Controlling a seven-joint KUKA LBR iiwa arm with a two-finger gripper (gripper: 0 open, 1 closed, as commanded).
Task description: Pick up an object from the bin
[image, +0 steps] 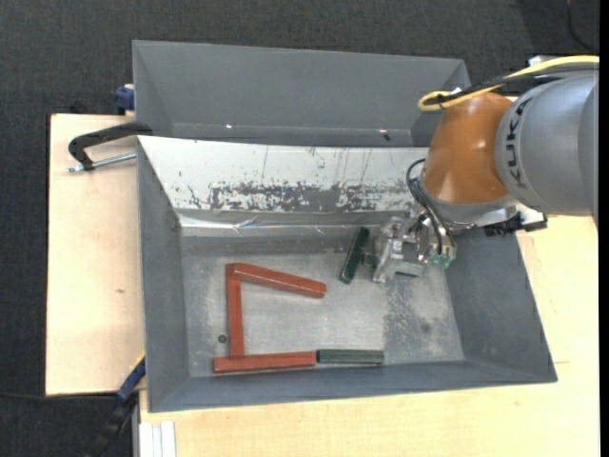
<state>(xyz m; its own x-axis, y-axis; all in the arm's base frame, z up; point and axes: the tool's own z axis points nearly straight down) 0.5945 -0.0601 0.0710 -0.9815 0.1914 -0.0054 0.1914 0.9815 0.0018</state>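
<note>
Dark green stick [355, 255], pincer [401, 253] low in bin [158, 284] just beside it, grip state unclear

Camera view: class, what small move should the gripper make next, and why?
Probably a small shift toward the view's left: the gripper hangs just right of the rear dark green stick, the nearest thing to it.

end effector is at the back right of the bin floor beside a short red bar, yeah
No. The camera view shows the end effector at the back right of the grey metal bin beside a short dark green bar, not a red one.
</note>
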